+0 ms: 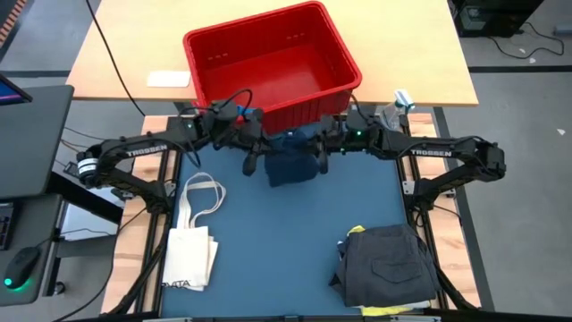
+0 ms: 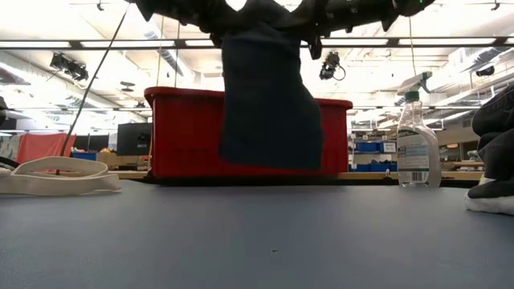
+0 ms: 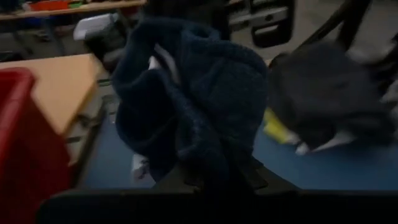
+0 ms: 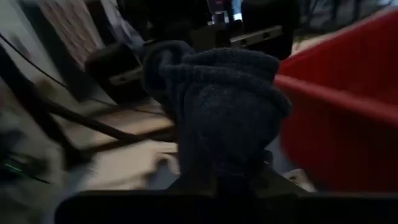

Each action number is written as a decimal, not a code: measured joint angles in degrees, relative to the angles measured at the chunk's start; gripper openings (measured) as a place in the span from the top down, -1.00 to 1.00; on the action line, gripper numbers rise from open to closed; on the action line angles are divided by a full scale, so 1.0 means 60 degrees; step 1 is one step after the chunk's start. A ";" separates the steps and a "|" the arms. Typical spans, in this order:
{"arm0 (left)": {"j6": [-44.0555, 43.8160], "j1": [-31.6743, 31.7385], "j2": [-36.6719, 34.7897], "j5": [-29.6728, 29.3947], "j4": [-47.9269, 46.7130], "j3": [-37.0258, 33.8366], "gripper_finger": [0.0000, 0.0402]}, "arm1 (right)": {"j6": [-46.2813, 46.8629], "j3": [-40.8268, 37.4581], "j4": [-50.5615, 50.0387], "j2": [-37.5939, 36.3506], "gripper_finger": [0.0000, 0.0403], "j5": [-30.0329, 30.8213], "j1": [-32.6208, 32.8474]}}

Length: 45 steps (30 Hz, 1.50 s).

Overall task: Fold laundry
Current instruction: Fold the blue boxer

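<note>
My left gripper (image 1: 251, 159) and right gripper (image 1: 320, 159), both clamped on the navy cloth (image 1: 290, 161), suspend it; soft, light, best pinched at top corners.

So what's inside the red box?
Nothing shows inside the red bin; its floor looks bare from above. The navy cloth hangs in front, held by both grippers, hiding only its near wall.

"TROSSEN" stands in white capitals on the left arm (image 1: 143, 152) and again on the right arm (image 1: 427, 153). The cream tote bag (image 1: 190, 255) carries dark print near its lower edge, too small to read. The spray bottle's (image 2: 418, 143) label is illegible.
</note>
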 joint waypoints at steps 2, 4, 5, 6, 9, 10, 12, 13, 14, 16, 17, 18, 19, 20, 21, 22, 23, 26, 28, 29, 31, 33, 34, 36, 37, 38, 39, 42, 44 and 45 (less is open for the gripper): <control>0.0549 0.0060 0.0000 -0.0411 -0.0529 0.0209 0.83 | -0.0951 0.0095 -0.0142 0.0000 0.91 0.0584 0.0134; 0.0687 0.0119 0.0007 -0.0459 -0.0896 0.0373 0.83 | -0.1128 0.0106 -0.0219 0.0011 0.91 0.0883 0.0294; 0.0665 0.0106 0.0007 -0.0368 -0.1027 0.0407 0.83 | -0.0929 0.0109 -0.0369 0.0011 0.91 0.0933 0.0395; 0.0656 0.0023 0.0007 -0.0227 -0.1196 0.0412 0.83 | -0.0648 0.0118 -0.0608 0.0011 0.91 0.0936 0.0533; 0.0659 -0.0502 0.0137 -0.0014 -0.2178 0.0412 0.83 | 0.0096 0.0010 -0.1365 0.0131 0.91 0.0959 0.1264; 0.0650 -0.0770 0.0262 0.0023 -0.2452 0.0412 0.83 | 0.0431 -0.0160 -0.1471 0.0153 0.91 0.0964 0.1588; 0.0571 -0.1293 0.0587 0.0049 -0.3037 0.0409 0.83 | 0.1278 -0.0440 -0.1414 0.0360 0.91 0.1177 0.2299; 0.0469 -0.1619 0.0765 0.0058 -0.3251 0.0409 0.83 | 0.1744 -0.0599 -0.1370 0.0446 0.91 0.1364 0.2655; 0.0396 -0.1923 0.0971 0.0085 -0.3359 0.0411 0.83 | 0.2187 -0.0733 -0.1275 0.0561 0.91 0.1521 0.3025; 0.0111 -0.2533 0.1400 0.0139 -0.3480 0.0359 0.83 | 0.3045 -0.0890 -0.1013 0.0876 0.91 0.1741 0.3735; -0.0156 -0.2807 0.1597 0.0147 -0.3416 0.0253 0.83 | 0.3480 -0.0914 -0.0947 0.1090 0.91 0.1845 0.4036; -0.0480 -0.3081 0.1811 0.0171 -0.3236 0.0141 0.83 | 0.3883 -0.0917 -0.0939 0.1330 0.91 0.1923 0.4325; -0.0833 -0.3329 0.1986 0.0236 -0.3002 -0.0014 0.83 | 0.4264 -0.0930 -0.0885 0.1583 0.91 0.1998 0.4568; -0.1235 -0.3524 0.2178 0.0352 -0.2821 -0.0172 0.83 | 0.4659 -0.0933 -0.0740 0.1843 0.91 0.2051 0.4795; -0.1727 -0.3709 0.2377 0.0563 -0.2590 -0.0297 0.83 | 0.5109 -0.0930 -0.0616 0.2094 0.91 0.2066 0.4997; -0.2283 -0.3872 0.2565 0.0790 -0.2296 -0.0412 0.83 | 0.5650 -0.0930 -0.0535 0.2371 0.91 0.2082 0.5177; -0.2866 -0.3992 0.2724 0.1006 -0.2022 -0.0543 0.83 | 0.6192 -0.0930 -0.0377 0.2646 0.91 0.2115 0.5332; -0.4395 -0.4158 0.3104 0.1212 -0.1101 -0.0915 0.83 | 0.7438 -0.0915 -0.0178 0.3344 0.91 0.2445 0.5638; -0.5277 -0.4129 0.3301 0.0876 -0.0955 -0.0997 0.82 | 0.8127 -0.0922 -0.0040 0.3636 0.91 0.2475 0.5662; -0.5483 -0.4086 0.3425 0.0662 -0.0933 -0.0995 0.82 | 0.8284 -0.0925 -0.0072 0.3706 0.91 0.2504 0.5633; -0.5700 -0.3981 0.3563 0.0157 -0.1109 -0.0990 0.81 | 0.8522 -0.0936 -0.0270 0.3729 0.91 0.2531 0.5474; -0.5832 -0.3773 0.3688 -0.0083 -0.1137 -0.0984 0.80 | 0.8803 -0.0933 -0.0656 0.3664 0.91 0.2536 0.5249; -0.5948 -0.3639 0.3722 -0.0126 -0.1198 -0.0976 0.79 | 0.8854 -0.0937 -0.0772 0.3610 0.91 0.2538 0.5110; -0.6069 -0.3325 0.3752 -0.0152 -0.1353 -0.0976 0.78 | 0.8869 -0.0933 -0.0909 0.3485 0.91 0.2536 0.4807; -0.6094 -0.3179 0.3752 -0.0166 -0.1373 -0.0976 0.78 | 0.8869 -0.0933 -0.1012 0.3432 0.91 0.2517 0.4633; -0.6081 -0.3026 0.3748 -0.0195 -0.1427 -0.0972 0.77 | 0.8865 -0.0933 -0.1033 0.3417 0.91 0.2418 0.4429; -0.6065 -0.2873 0.3748 -0.0202 -0.1522 -0.0972 0.77 | 0.8834 -0.0933 -0.1028 0.3417 0.91 0.2237 0.4209; -0.6058 -0.2480 0.3752 -0.0596 -0.1703 -0.0972 0.77 | 0.8495 -0.0933 -0.1190 0.3431 0.88 0.1736 0.3523; -0.6060 -0.2264 0.3775 -0.0886 -0.1821 -0.0972 0.74 | 0.8274 -0.0919 -0.1326 0.3486 0.83 0.1471 0.3084; -0.6067 -0.2164 0.3791 -0.0924 -0.1837 -0.0972 0.72 | 0.8160 -0.0923 -0.1434 0.3497 0.80 0.1266 0.2892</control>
